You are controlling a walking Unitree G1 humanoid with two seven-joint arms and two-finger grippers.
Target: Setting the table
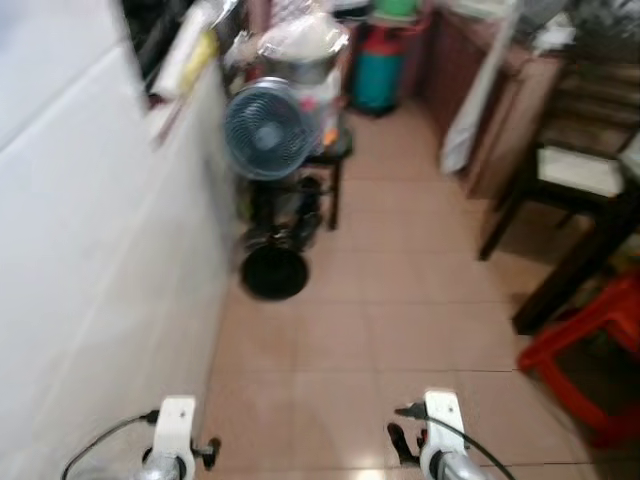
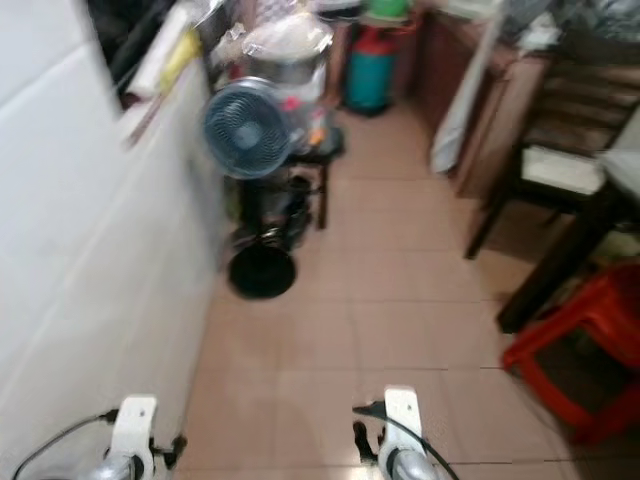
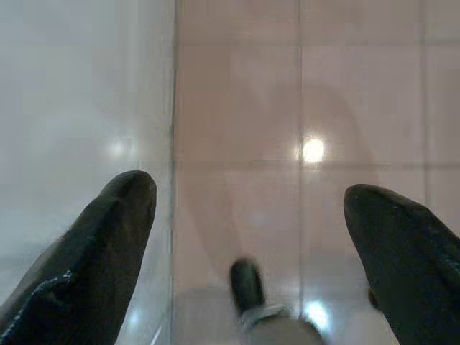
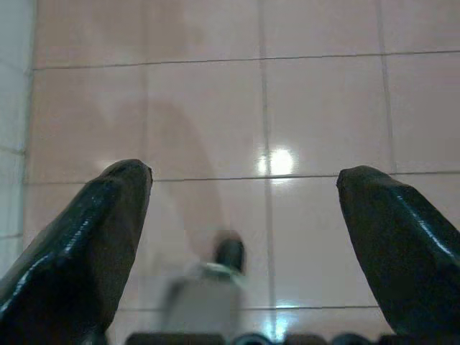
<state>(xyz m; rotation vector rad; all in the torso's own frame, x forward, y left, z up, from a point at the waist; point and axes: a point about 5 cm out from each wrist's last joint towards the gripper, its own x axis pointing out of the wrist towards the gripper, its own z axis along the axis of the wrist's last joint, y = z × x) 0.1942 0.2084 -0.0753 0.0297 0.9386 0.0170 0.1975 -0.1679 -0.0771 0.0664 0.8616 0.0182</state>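
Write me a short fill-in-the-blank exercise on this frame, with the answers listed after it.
1. The fan stands on the robot's ____ side, close by the white wall.
2. The stool at the right edge, by the dark table leg, is coloured ____.
3. The left gripper and the right gripper both hang over the tiled floor with fingers ____.
4. Both grippers hold ____.

Missing words: left; red; open; nothing
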